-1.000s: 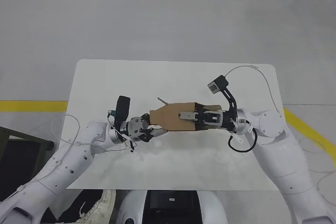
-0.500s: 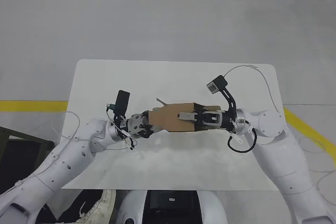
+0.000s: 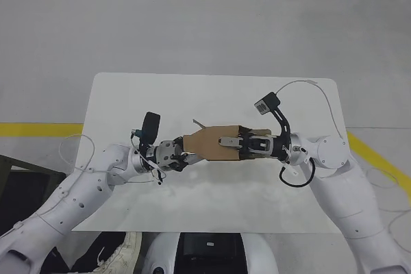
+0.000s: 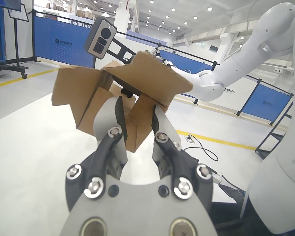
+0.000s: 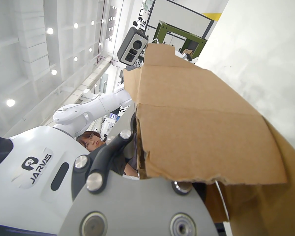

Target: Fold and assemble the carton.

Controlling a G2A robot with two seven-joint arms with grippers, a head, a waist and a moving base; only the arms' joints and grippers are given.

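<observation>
A brown cardboard carton (image 3: pixel 209 142) hangs partly folded above the middle of the white table (image 3: pixel 192 96). My right gripper (image 3: pixel 227 143) is shut on its right end, one finger lying across the top panel. In the right wrist view the carton (image 5: pixel 199 124) hides one of the fingers. At the carton's left end my left gripper (image 3: pixel 184 158) is open. In the left wrist view its fingers (image 4: pixel 114 116) straddle a lower flap of the carton (image 4: pixel 150 74), whose end flaps splay outward.
A white cable (image 3: pixel 315 89) loops over the table's far right corner. A dark green frame (image 3: pixel 7 178) stands on the floor left of the table. A yellow floor line (image 3: pixel 27 129) runs past both sides.
My left gripper has shifted slightly toward the carton's left end and turned a little. The carton and the right arm have stayed in place.
</observation>
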